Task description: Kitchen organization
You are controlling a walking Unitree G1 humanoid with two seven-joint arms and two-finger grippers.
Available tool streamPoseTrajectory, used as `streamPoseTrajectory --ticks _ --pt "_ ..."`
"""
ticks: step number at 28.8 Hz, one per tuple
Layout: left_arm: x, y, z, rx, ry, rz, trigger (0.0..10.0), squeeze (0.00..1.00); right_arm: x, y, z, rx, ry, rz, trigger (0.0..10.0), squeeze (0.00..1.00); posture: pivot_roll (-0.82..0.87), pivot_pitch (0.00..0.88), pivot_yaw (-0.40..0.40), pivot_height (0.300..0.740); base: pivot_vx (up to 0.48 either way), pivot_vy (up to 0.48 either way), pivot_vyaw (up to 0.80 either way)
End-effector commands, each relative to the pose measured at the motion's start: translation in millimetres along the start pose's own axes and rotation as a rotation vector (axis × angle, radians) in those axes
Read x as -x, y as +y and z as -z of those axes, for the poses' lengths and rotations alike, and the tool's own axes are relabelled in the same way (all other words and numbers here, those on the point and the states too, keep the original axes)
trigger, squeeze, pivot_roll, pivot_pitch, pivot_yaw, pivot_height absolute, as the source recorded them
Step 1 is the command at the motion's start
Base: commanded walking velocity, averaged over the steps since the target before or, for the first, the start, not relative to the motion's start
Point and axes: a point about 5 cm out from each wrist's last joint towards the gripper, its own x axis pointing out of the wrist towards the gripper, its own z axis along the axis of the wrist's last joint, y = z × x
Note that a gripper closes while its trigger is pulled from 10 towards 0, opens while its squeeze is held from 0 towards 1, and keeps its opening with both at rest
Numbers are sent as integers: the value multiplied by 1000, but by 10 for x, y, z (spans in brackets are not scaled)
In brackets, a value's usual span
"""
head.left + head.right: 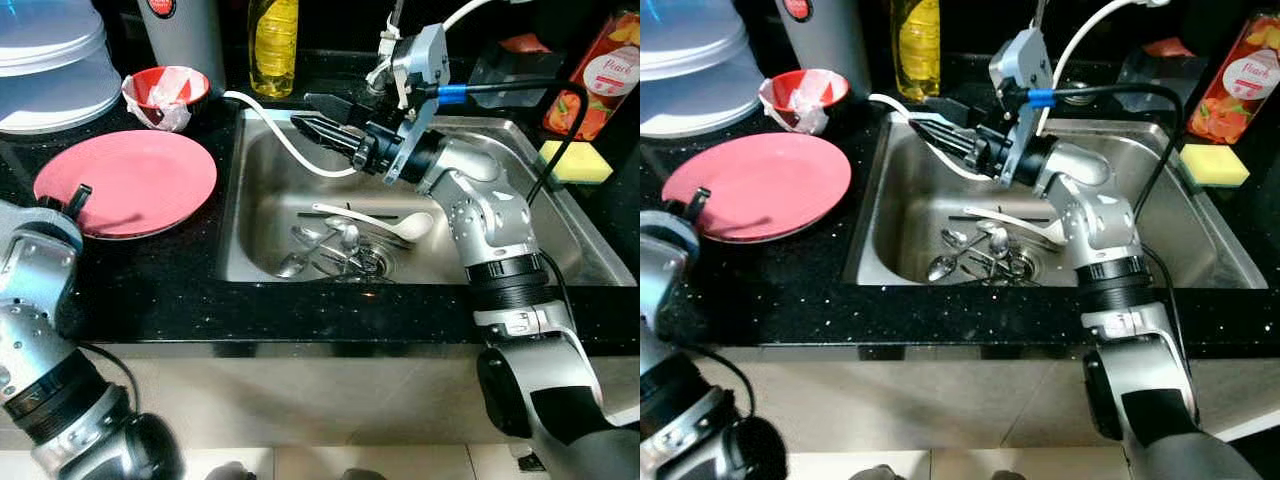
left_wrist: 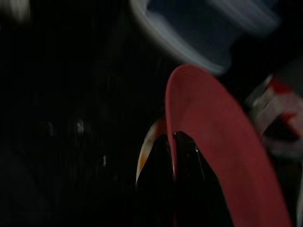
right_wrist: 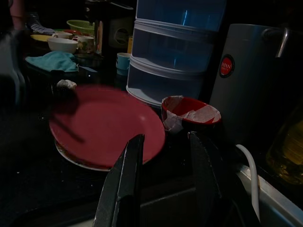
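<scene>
The right arm (image 1: pixel 480 215) is built of silver metal segments dotted with small dark screws, joined by ribbed black rings; a band with small print sits below the black ring at the forearm. Nearer the body it widens into a glossy black joint cover. At its wrist sits a silver bracket carrying a small camera, with a black cable and a blue plug running from it. The right gripper (image 1: pixel 325 120) has two long black fingers (image 3: pixel 124 182), flat and tapered. The left arm (image 1: pixel 40 310) has the same silver shell, a black ring with white lettering, a thin black cable, and a black finger tip (image 1: pixel 76 198).
</scene>
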Motion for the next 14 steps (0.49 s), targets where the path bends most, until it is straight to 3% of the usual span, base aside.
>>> streamPoseTrajectory --ticks 1,3,4,10,11,14 --pt "31 -89 -75 -51 -62 49 0 0 -12 -14 -43 16 -12 -4 10000 0 73 58 -20 740 0 0 0" --pt "48 -147 -114 -52 -87 86 0 0 -13 -14 -44 16 -12 -4 10000 0 73 58 -20 740 0 0 0" --pt "124 -340 -231 -29 -165 220 10000 0 -12 -13 -43 16 -12 -4 10000 0 73 58 -21 740 0 0 0" --pt "311 -605 -438 52 -293 413 10000 0 -12 -15 -49 18 -13 -2 10000 0 68 60 -17 740 0 0 0" --pt "473 -793 -526 38 -366 550 10000 0 -3 -22 -53 21 -11 3 10000 0 64 60 -17 740 0 0 0" --pt "595 -951 -538 42 -382 666 10000 0 6 -30 -56 23 -10 7 10000 0 59 58 -16 740 0 0 0"
